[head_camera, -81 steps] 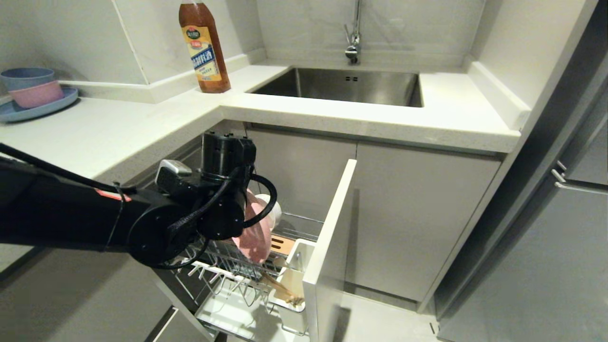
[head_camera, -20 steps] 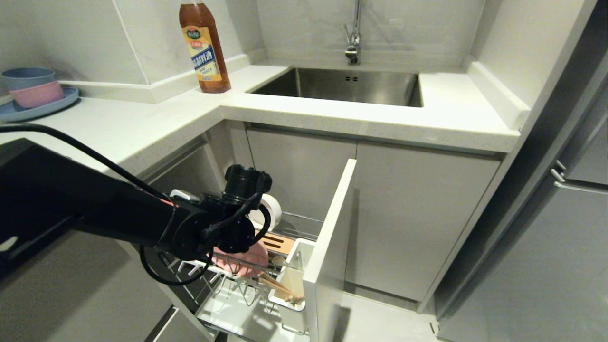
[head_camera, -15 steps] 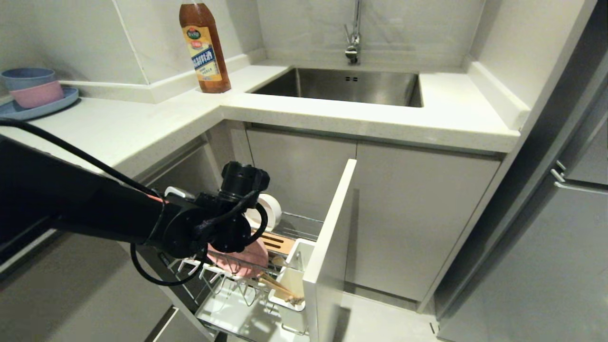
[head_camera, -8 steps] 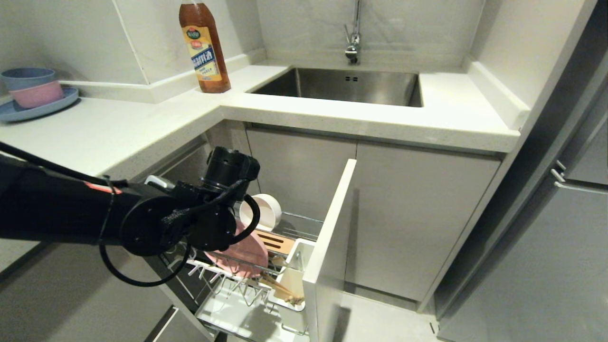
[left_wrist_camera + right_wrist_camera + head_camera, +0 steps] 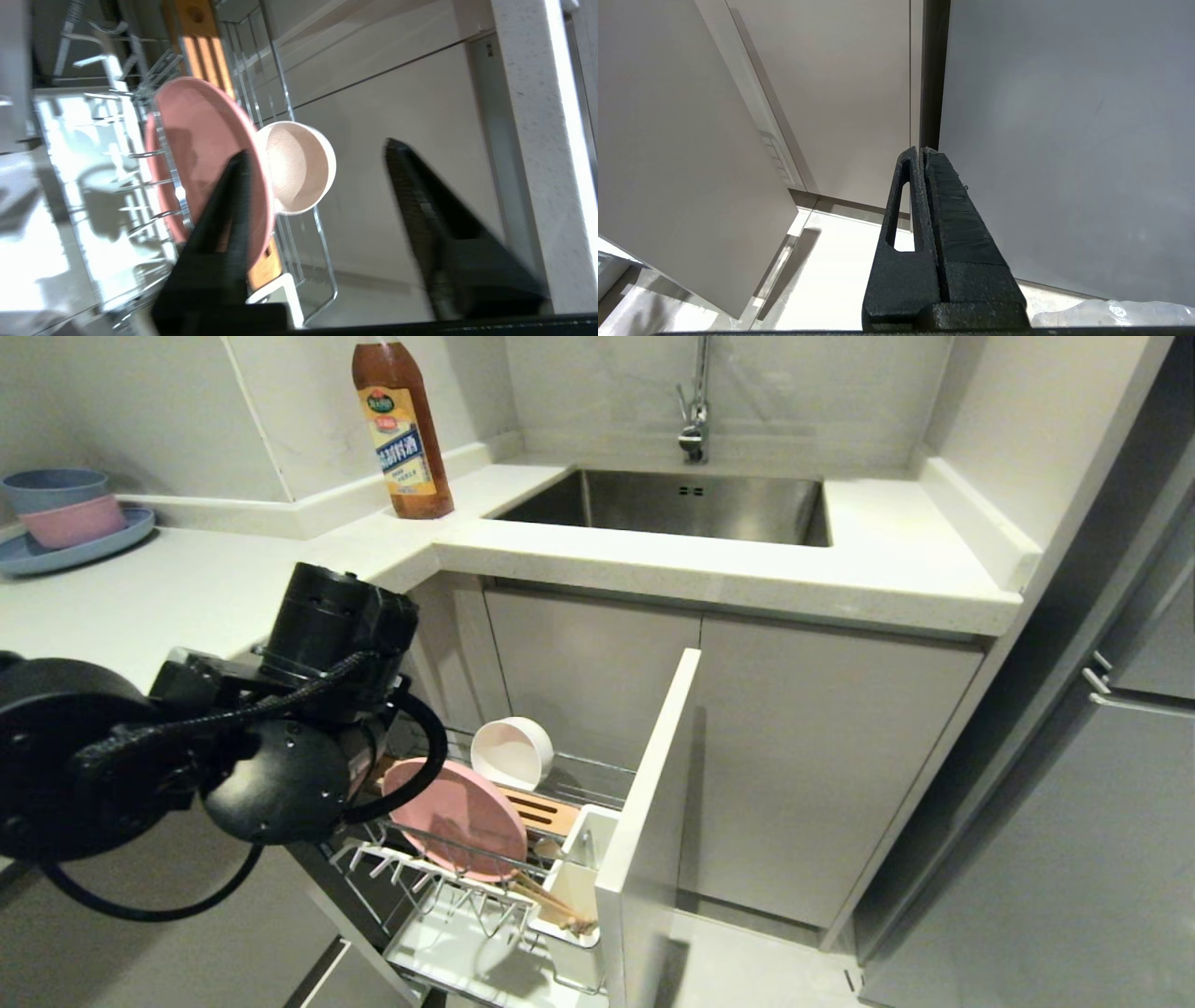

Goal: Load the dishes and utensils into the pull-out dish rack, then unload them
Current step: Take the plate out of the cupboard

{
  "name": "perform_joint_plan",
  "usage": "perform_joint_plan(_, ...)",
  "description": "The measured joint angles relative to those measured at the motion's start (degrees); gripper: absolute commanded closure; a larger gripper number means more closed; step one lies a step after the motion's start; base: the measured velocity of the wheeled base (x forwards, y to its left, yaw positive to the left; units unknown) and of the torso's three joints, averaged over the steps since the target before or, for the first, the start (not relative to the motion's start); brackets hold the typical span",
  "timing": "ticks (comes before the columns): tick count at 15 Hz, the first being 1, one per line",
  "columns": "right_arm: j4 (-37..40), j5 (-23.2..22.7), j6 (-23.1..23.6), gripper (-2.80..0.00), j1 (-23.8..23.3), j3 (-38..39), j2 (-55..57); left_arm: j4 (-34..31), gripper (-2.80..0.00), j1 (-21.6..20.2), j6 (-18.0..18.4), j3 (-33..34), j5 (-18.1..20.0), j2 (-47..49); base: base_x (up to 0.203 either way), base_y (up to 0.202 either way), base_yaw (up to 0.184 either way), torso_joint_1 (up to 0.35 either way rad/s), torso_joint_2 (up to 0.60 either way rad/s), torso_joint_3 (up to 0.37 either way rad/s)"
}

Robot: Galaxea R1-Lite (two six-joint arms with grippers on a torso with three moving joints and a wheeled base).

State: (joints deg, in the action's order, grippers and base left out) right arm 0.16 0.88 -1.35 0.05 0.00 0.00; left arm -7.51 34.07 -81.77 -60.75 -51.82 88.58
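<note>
Left gripper (image 5: 317,154) is spread apart and empty above the rack (image 5: 523,896), where the pink plate (image 5: 457,817) leans in the prongs beside the bowl (image 5: 509,753), so I'd pinch that stiff, slick plate by its top rim.

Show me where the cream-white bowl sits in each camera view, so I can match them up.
Head view: cream-white bowl on its side at the back of the rack, just behind the pink plate.
Left wrist view: bowl mid-picture, between the open fingers, beside the plate.
Right wrist view: not in it.
Shared landmark: the slotted wooden block.
</note>
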Motion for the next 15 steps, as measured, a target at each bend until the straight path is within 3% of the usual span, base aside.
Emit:
perform_joint_plan(4,0.02,0.0,-0.03,0.0,0.0,0.0,0.0,-6.45,0.0,2.15,0.84,-0.37,0.0,-6.63,0.0,0.0,0.0,0.0,0.0,0.0)
perform_joint_plan(6,0.01,0.0,-0.03,0.0,0.0,0.0,0.0,-7.56,0.0,3.11,3.79,-0.57,0.02,-9.66,0.0,0.0,0.0,0.0,0.0,0.0)
perform_joint_plan(12,0.01,0.0,-0.02,0.0,-0.04,0.0,0.0,-7.76,0.0,3.47,17.29,-1.95,0.11,-18.79,0.0,0.0,0.0,0.0,0.0,0.0)
perform_joint_plan(15,0.0,0.0,-0.03,0.0,-0.02,0.0,0.0,-8.17,0.0,3.3,26.79,-2.15,1.19,-22.84,0.0,0.0,0.0,0.0,0.0,0.0)
